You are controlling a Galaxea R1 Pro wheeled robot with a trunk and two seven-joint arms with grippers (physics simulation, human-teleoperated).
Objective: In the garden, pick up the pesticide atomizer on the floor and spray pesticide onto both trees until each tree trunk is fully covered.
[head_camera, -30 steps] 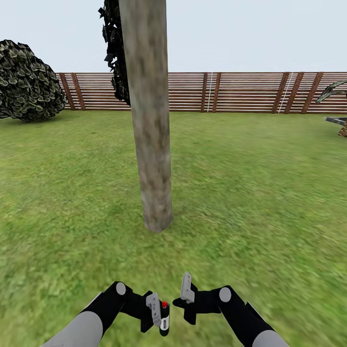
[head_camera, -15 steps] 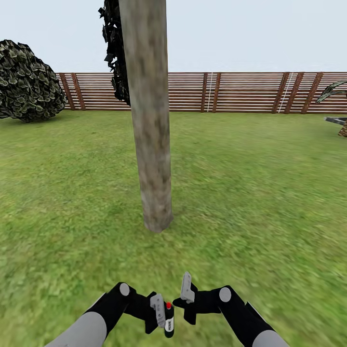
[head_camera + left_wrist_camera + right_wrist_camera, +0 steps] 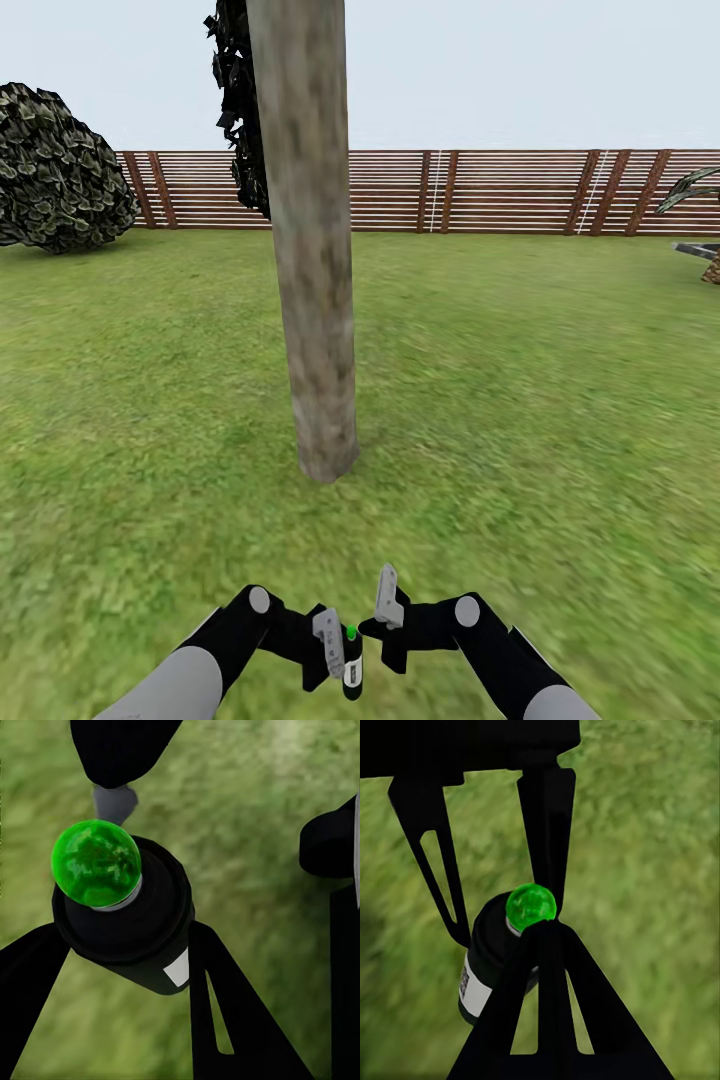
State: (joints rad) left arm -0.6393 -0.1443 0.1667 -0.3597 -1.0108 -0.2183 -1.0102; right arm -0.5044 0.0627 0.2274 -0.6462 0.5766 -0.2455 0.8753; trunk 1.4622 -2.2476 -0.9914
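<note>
A thick mottled grey-beige tree trunk (image 3: 318, 300) rises from the lawn straight ahead, leaning slightly. Low in the head view my left gripper (image 3: 338, 655) is shut on the pesticide atomizer (image 3: 352, 665), a small dark bottle with a white label and a green knob on top. In the left wrist view the atomizer (image 3: 127, 926) sits upright between my two black fingers (image 3: 217, 1020). My right gripper (image 3: 372, 626) is shut, and its joined tips (image 3: 544, 934) are right at the green knob (image 3: 530, 905) of the atomizer (image 3: 487, 967).
Lawn (image 3: 520, 400) spreads all around the trunk. A round leafy bush (image 3: 60, 170) stands at the back left, and dark foliage (image 3: 238, 120) hangs behind the trunk. A brown slat fence (image 3: 500, 190) closes the far side. A palm (image 3: 700, 210) shows at the far right.
The knob on top of the atomizer has turned from red to green. My left gripper with the atomizer has shifted slightly right, toward the right gripper.
</note>
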